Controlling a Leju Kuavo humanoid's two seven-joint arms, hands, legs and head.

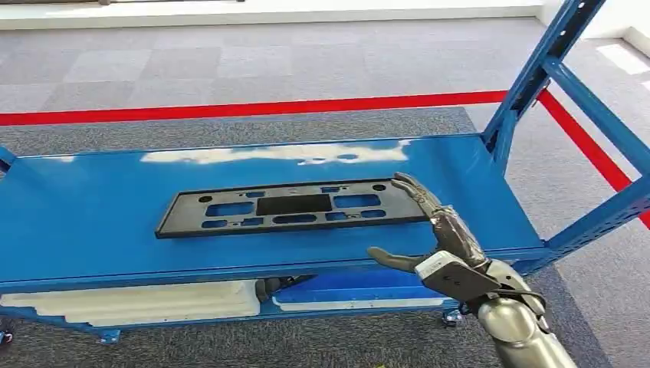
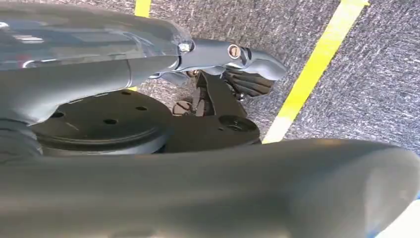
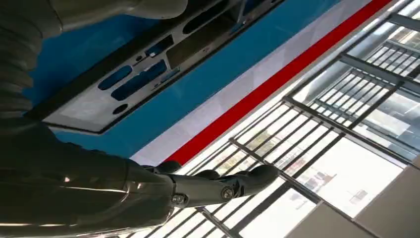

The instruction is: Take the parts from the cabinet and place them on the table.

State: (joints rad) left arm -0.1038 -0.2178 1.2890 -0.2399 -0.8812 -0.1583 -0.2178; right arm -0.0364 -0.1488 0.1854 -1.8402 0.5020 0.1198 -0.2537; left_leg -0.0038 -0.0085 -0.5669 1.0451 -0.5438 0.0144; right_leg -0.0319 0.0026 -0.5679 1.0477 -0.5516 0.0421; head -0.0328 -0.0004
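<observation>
A long black plastic part [image 1: 291, 205] with several cut-outs lies flat on the blue shelf [image 1: 92, 222] of the cabinet. My right hand [image 1: 441, 238] is at the part's right end, fingers stretched out with the tips at its far right corner and the thumb spread apart over the shelf's front edge. It holds nothing. In the right wrist view the part [image 3: 148, 64] runs beside the hand's dark fingers [image 3: 223, 186]. My left hand [image 2: 99, 74] hangs over grey carpet with its fingers extended, apart from the thumb, and nothing in it.
Blue uprights [image 1: 536, 77] and slanted braces frame the cabinet's right side. A lower shelf carries a white foam block [image 1: 138, 299]. A red line [image 1: 230, 110] crosses the grey carpet behind the cabinet, and a yellow line [image 2: 317, 59] marks the floor by my left side.
</observation>
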